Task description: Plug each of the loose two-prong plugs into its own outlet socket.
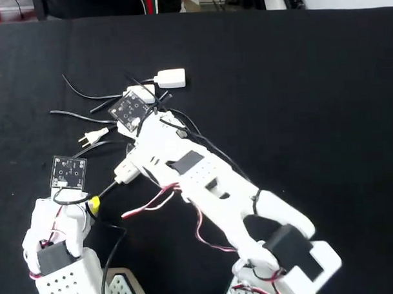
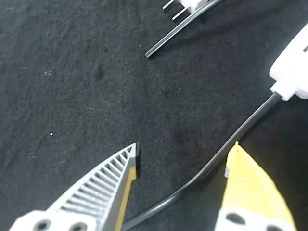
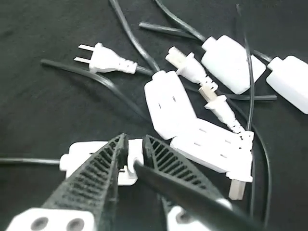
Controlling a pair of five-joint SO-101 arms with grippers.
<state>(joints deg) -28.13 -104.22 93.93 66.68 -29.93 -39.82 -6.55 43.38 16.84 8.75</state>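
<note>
- Right claw [image 3: 135, 139]: black ribbed fingers set narrow and closed at the near end of a white cord-end block [image 3: 82, 155]. This block is flat plastic, with a black cable leaving its far end. The fingers cover its mating face, so it cannot be told whether it carries prongs or slots.
- Left claw [image 2: 185, 144]: one grey and one yellow finger spread wide, holding nothing. It hangs low over the black cloth-covered desk [image 1: 297, 85].
- A thin black cable [image 2: 260, 113] runs between the left claw's fingers without being gripped. It leads to the white block at the right claw.
- Task items: a loose white two-prong plug [image 3: 108, 60] lies flat on the desk, prongs bare, well apart from any slot.
- A white rectangular outlet socket [image 3: 168, 103] lies face up with its slots showing, just beyond the right claw. A second white socket body [image 3: 209, 144] touches it end to end.
- Further white plugs and black cables lie tangled around these two sockets.
- Step in hand (judgement): work at one cord end by the right arm. No plug can be seen seated, so the task appears to be near its start.
- Next move (judgement):
  - Lift the block clear of the cables.
  - Turn it until its face meets the slots of the nearest socket squarely, then press straight in.
  - The socket lies unsecured and may slide, so the idle left claw could brace it.
</note>
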